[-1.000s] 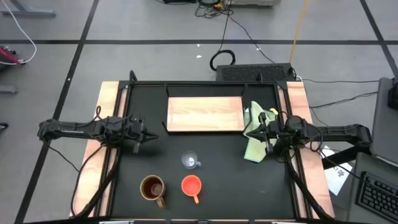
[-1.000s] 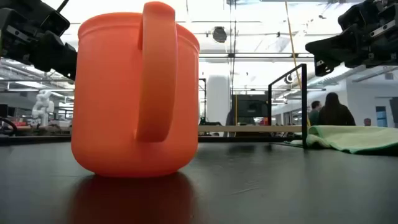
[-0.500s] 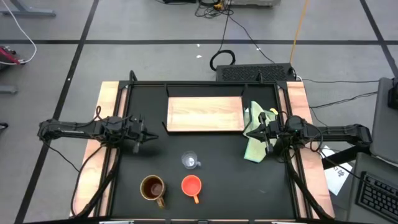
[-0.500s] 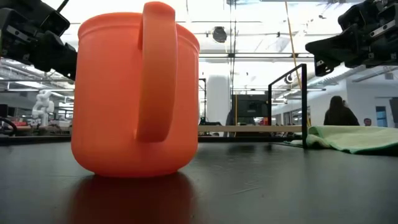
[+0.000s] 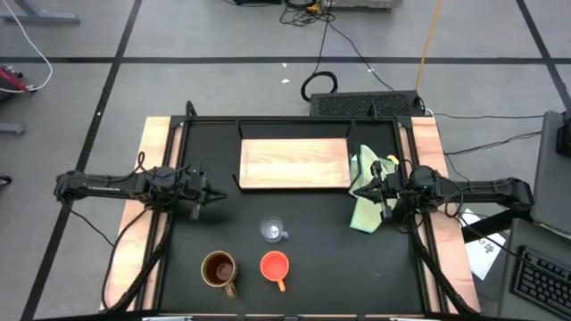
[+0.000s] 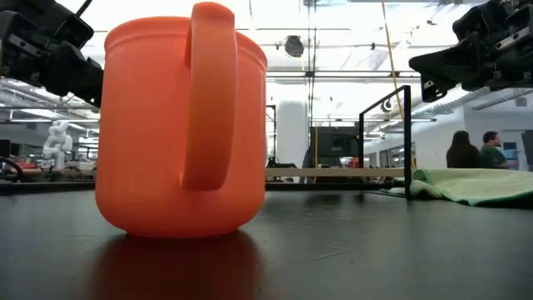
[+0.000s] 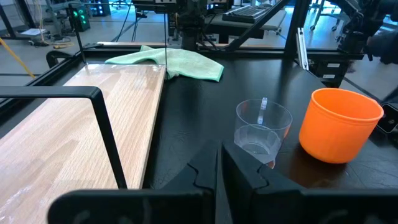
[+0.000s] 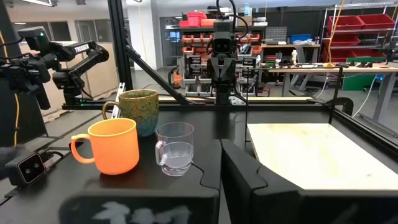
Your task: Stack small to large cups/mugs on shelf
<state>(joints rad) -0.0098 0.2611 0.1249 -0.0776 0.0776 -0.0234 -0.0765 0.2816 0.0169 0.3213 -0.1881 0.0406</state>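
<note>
You are starting with nothing stacked. Both tools idling at counter (image 5: 294,178) sides: left tool (image 5: 214,195) closed, empty; right tool (image 5: 378,190) closed, empty, hanging over green cloth (image 5: 366,201). Shelf (image 5: 294,164) lying bare at back. Glass cup (image 5: 273,231) standing mid-counter, nearest shelf; orange cup (image 5: 274,266) and brown mug (image 5: 219,269) sitting at front edge, upright, apart, handles reachable.

shelf (image 5: 294,163) at table's far side, three cups (image 5: 274,231) near front edge
</note>
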